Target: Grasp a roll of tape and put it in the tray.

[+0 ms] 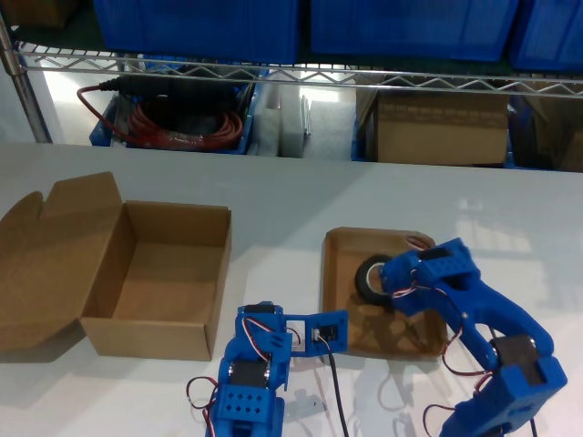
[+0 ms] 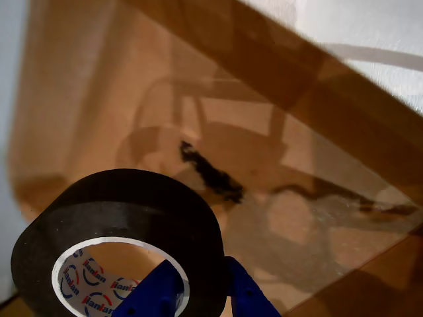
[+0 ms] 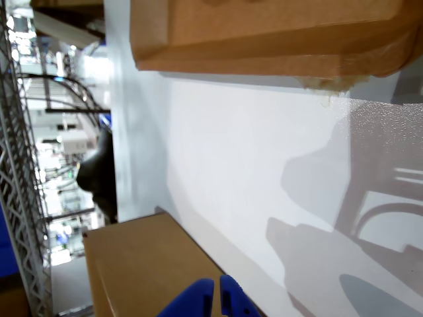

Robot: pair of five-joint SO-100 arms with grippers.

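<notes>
Tape is the anchor: the roll of tape, a black ring with a pale printed core, sits over the floor of the tray, toward its far end in the exterior view. My first gripper pinches the roll's wall; in the first wrist view the blue fingertips straddle the ring, one inside the core and one outside the black band. I cannot tell from these views whether the roll rests on the tray floor or hangs just above it. Beyond the roll in that wrist view lies a small dark mark on the brown tray floor, apart from the roll.

Nearer the camera than the tape, at the exterior view's bottom edge, my second gripper lies low on the white table, just beside the tray's near corner. Its jaws are pressed together with nothing between them, the fingertips meeting in the second wrist view.

Farther from the tape, toward the exterior view's left, stands the cardboard box, open, with its flap lid laid back. Behind everything runs a wire shelf with blue bins on it and red cable beneath.
</notes>
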